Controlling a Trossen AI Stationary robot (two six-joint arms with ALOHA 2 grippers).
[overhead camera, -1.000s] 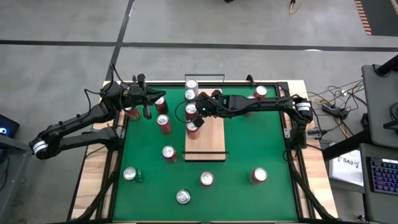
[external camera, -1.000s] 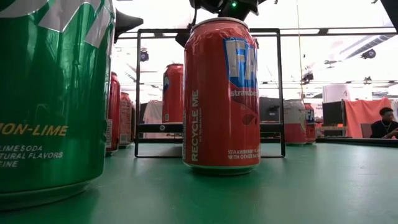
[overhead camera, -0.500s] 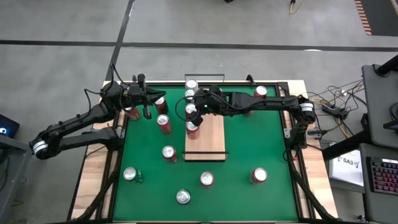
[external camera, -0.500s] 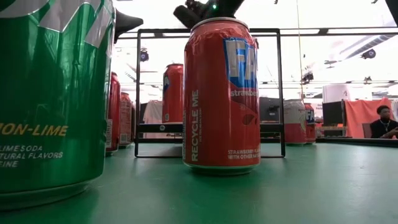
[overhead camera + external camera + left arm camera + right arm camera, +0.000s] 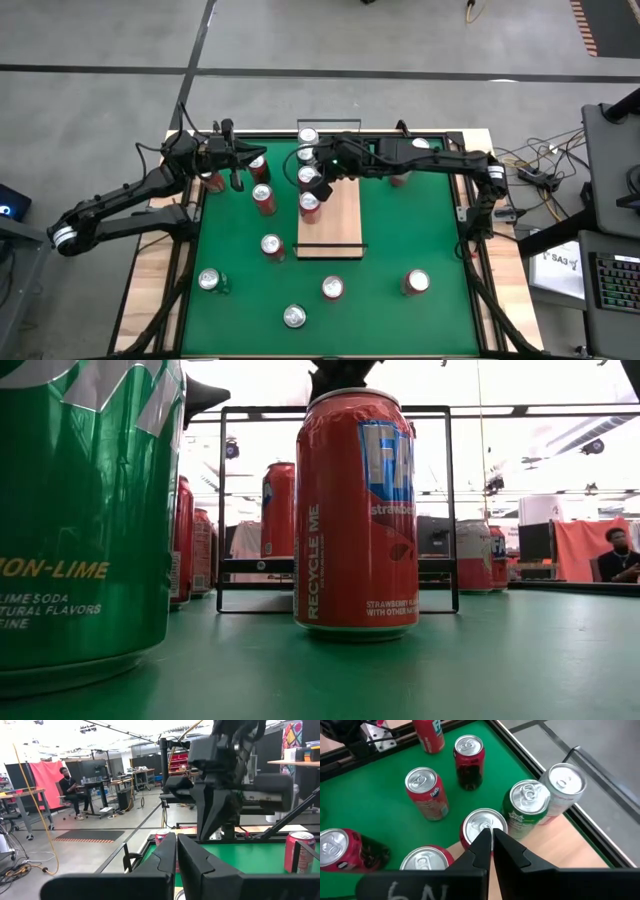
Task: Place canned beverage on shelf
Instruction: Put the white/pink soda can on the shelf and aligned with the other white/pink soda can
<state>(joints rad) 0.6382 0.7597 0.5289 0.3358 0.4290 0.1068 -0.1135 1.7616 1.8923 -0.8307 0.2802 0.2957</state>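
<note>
The shelf (image 5: 335, 225) is a pale wood board with black end rails, lying mid-mat. Several cans stand in a row along its far left part: a pale can (image 5: 563, 782), a green can (image 5: 527, 805) and red cans (image 5: 482, 826), (image 5: 310, 204). My right gripper (image 5: 318, 186) hovers shut above the row, its tips over a red can's top (image 5: 490, 836); no touch shows. My left gripper (image 5: 236, 168) waits shut at the mat's far left (image 5: 176, 847). In the low view only the right gripper's underside (image 5: 340, 372) and the left gripper's tip show at the top.
Loose cans stand on the green mat (image 5: 420, 220): red ones left of the shelf (image 5: 262, 198), (image 5: 270, 245) and near the front (image 5: 332, 288), (image 5: 415, 282), a green one (image 5: 208, 280) front left. The near end of the shelf board is bare.
My right gripper has risen above the row of cans and drawn slightly toward the table's far edge, staying shut. In the low view it has climbed almost out of the picture. The cans stand as before.
</note>
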